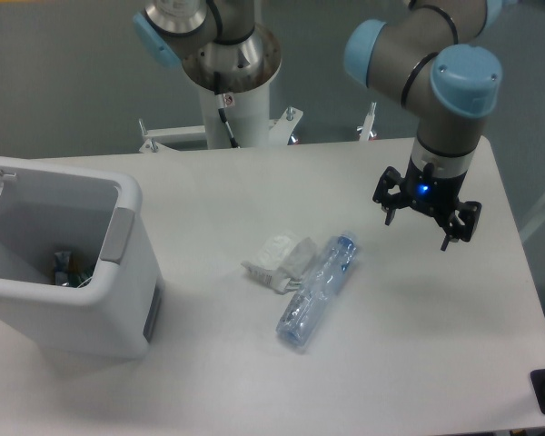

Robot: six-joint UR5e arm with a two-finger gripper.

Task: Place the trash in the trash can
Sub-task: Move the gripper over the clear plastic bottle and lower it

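Gripper [426,218]: fingers spread wide, holding nothing, hanging above the table [418,363] at about 3 o'clock from centre.

Bottle [318,291]: crushed clear plastic, blue cap, lying on its side near centre, at 8 o'clock from the gripper and well apart. Judged light, springy, slippery; best pinched across the flattened mid-body.

Paper wad [279,260]: crumpled white, touching the bottle at its 10 o'clock. Judged soft, feather-light; take across its bulk.

Trash can [118,300]: white, open-topped, at 9 o'clock, some litter inside.
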